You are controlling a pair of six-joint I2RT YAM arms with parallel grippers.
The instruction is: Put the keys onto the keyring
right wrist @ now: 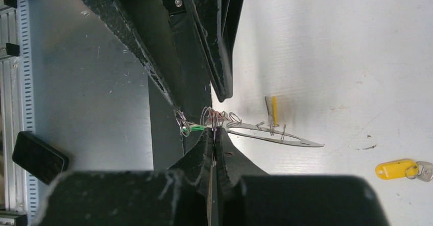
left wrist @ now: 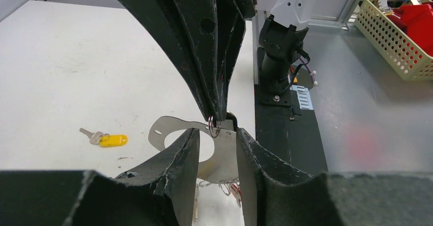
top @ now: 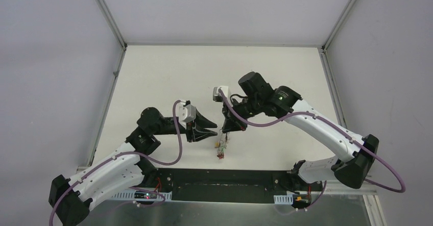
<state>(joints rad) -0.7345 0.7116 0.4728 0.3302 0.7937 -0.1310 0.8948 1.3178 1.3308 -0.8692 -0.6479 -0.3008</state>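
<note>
Right jaws: clenched on the keyring (left wrist: pixel 171 121) at its top edge.
Left jaws: parted just short of the keyring; empty.
Keyring: aloft between both arms, keys (top: pixel 221 149) dangling beneath.
Loose key (left wrist: pixel 113 140): yellow tag, lying on the tabletop (top: pixel 168 83).

Grey keyring (left wrist: pixel 166 126) aloft with several tagged keys (top: pixel 221 148); yellow-tagged key (left wrist: pixel 104 139) loose on table (left wrist: pixel 61 73).

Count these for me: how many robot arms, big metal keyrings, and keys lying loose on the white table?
Robot arms: 2 (left arm, right arm)
Keyring: 1
Loose key, yellow tag: 1
Total: 4
</note>
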